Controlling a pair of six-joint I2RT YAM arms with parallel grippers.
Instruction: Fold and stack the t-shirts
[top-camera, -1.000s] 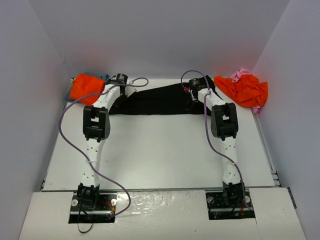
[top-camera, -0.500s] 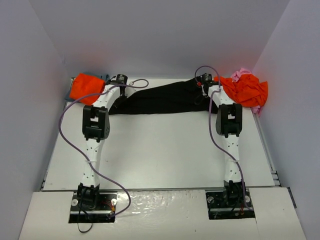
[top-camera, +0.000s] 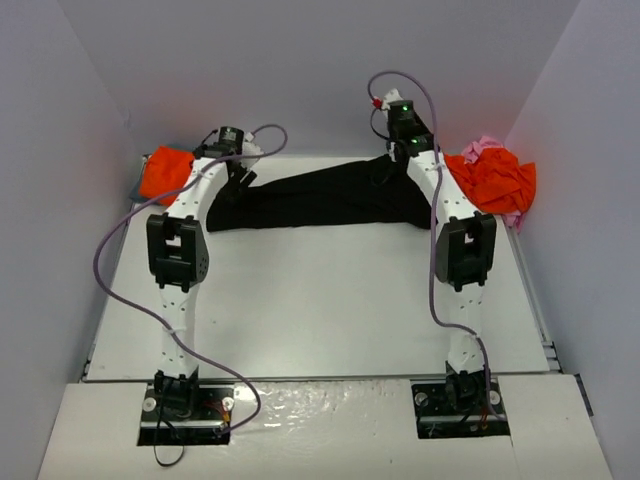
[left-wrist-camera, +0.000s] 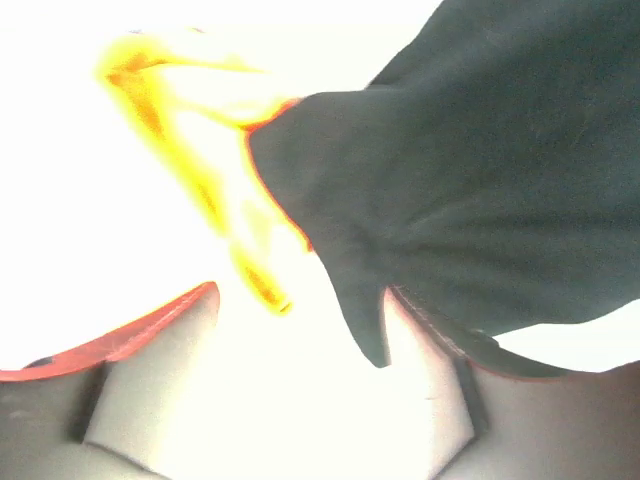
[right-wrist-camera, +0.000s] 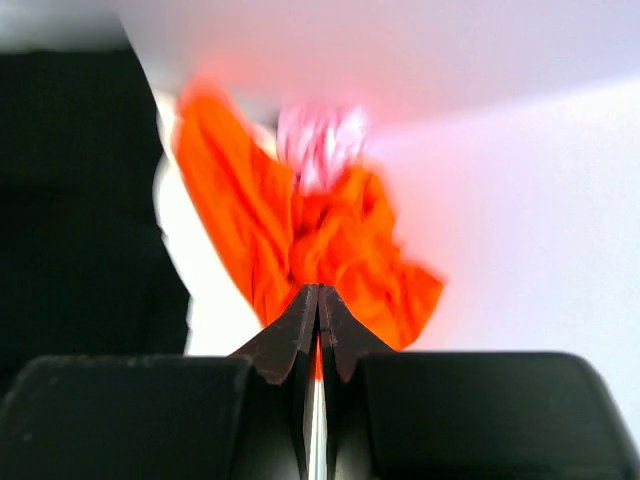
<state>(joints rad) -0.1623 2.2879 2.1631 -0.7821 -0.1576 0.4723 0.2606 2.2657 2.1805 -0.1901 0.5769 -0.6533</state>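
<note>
Now spreading the black t-shirt (top-camera: 320, 200) flat along the far side of the worktop (top-camera: 320, 300), between the two arms. Best pulling both ends gently apart and smoothing out wrinkles before folding. Reaching far forward with both arms. Holding the left end effector (top-camera: 240, 178) wide open over the shirt's left end. Holding the right end effector (right-wrist-camera: 318, 295) up high, pinched shut, gripping no cloth in view, near the orange t-shirt (top-camera: 495, 180).
</note>
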